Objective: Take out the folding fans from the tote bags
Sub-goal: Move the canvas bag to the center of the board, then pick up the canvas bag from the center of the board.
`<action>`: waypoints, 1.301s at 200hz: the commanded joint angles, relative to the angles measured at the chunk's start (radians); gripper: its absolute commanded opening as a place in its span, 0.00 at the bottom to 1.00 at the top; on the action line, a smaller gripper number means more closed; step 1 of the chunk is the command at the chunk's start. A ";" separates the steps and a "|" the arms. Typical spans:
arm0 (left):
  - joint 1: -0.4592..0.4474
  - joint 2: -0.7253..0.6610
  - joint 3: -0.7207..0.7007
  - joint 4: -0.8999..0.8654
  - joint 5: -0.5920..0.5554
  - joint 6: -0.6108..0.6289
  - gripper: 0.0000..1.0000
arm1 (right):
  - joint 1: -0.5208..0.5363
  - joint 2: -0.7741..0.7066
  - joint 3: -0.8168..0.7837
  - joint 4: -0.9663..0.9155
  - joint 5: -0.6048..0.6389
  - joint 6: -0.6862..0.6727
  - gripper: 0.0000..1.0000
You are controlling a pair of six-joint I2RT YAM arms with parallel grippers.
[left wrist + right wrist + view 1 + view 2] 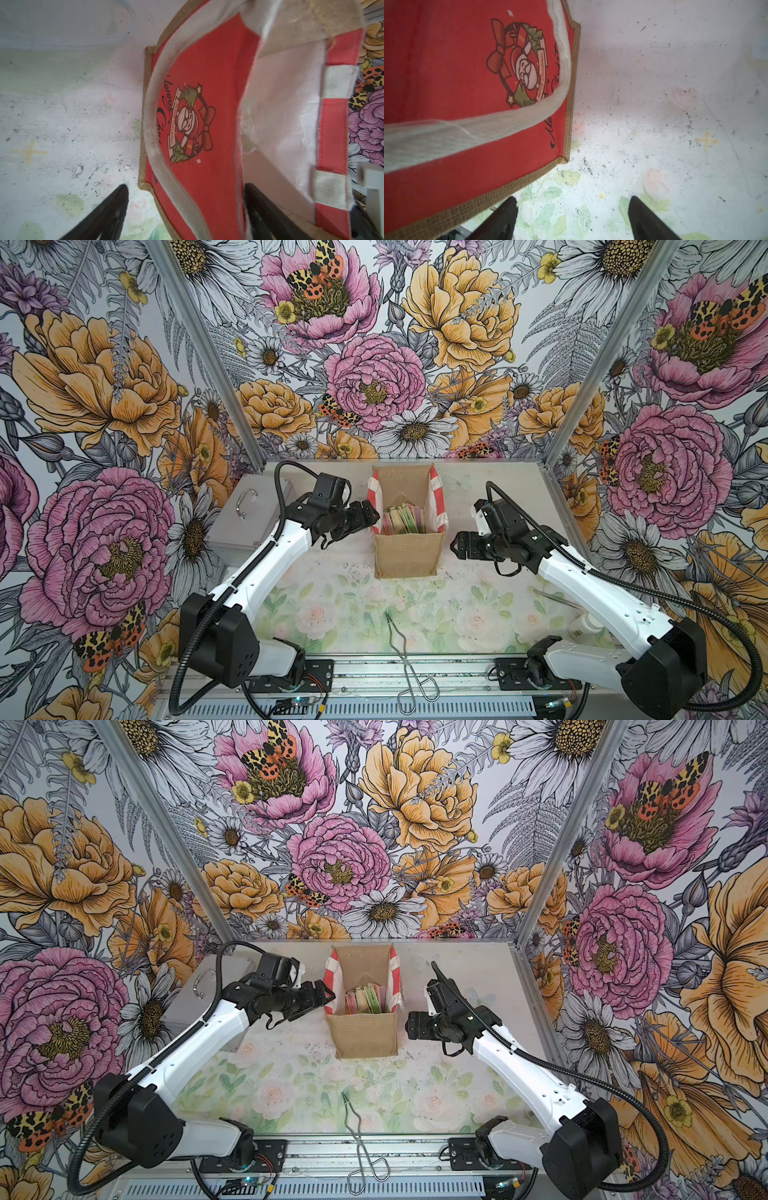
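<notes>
Metal tongs [405, 659] lie closest, a thin wire pair with looped handles reaching over the table's [332, 601] near edge. Behind them, mid-table, stands the tote bag [409, 556]: boxy, with coarse tan jute on its near and far walls and red-and-white striped cloth along its left and right rims. The wrist views show those side walls as smooth red fabric printed with a Santa wreath, edged in jute tape and crossed by a flat white woven strap.

The folding fans [405, 520] are packed upright inside the bag against its near wall, a tight bundle of pale slats with green and pink paper edges. None lies on the table, so the task looks barely begun: every fan is yet to come out.

The left gripper [370, 512] sits at the bag's left rim. In its wrist view the dark, tapered fingers [108, 207] are spread wide, one outside the red wall and one over the white lining, gripping nothing. The right gripper [455, 545] hangs just right of the bag's near corner, claws also spread wide and empty, over bare table.

A grey metal case [245, 514] with a bright handle stands far left, and a white bottle [584, 624] lies near right.
</notes>
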 commanded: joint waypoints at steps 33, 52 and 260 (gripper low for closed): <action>-0.014 0.051 0.037 0.005 -0.015 -0.020 0.74 | -0.003 -0.041 0.024 -0.019 0.033 0.009 0.84; -0.005 0.060 0.047 0.035 -0.010 -0.032 0.62 | -0.003 -0.052 0.024 -0.019 0.036 0.008 0.83; 0.092 0.282 0.279 0.114 0.080 0.083 0.00 | -0.004 -0.082 0.015 -0.017 0.037 -0.004 0.74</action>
